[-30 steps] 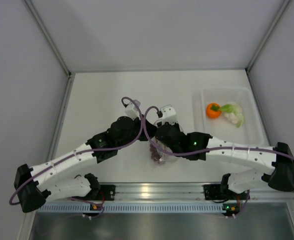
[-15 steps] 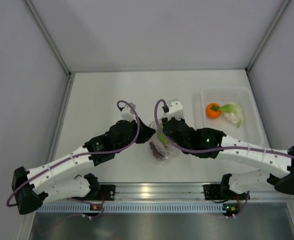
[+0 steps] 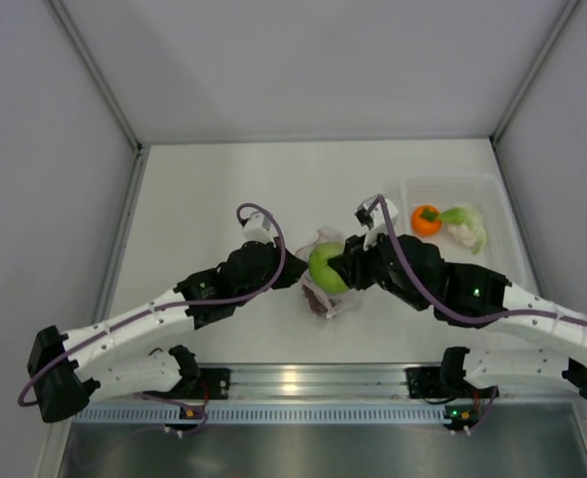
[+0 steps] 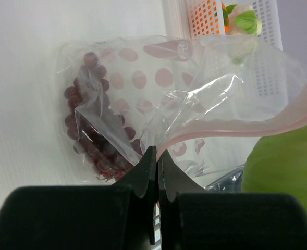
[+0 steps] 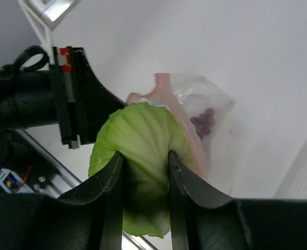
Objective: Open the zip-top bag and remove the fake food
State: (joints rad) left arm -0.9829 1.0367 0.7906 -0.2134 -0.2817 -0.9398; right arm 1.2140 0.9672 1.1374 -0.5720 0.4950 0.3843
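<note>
The zip-top bag (image 3: 335,302) lies mid-table, clear with pink dots and a pink zip strip, its mouth open. The dark grape bunch (image 3: 316,304) is still inside it. My left gripper (image 3: 295,271) is shut on the pink zip edge (image 4: 231,127), its tips (image 4: 157,152) pinching the film. My right gripper (image 3: 341,269) is shut on the green cabbage (image 3: 325,267), held just above the bag's mouth; its jaws (image 5: 145,156) clamp the ribbed green piece (image 5: 140,135). In the left wrist view the bag (image 4: 143,78) holds the grapes (image 4: 90,135).
A rigid white basket with holes stands at the right with the orange fruit (image 3: 426,220) and the white and pale green leafy vegetable (image 3: 467,227) in it. An aluminium rail (image 3: 303,378) runs along the near edge. Walls close in the left, right and back.
My right gripper has risen out of the bag with the green cabbage in it. The left gripper has kept its hold on the zip edge.
</note>
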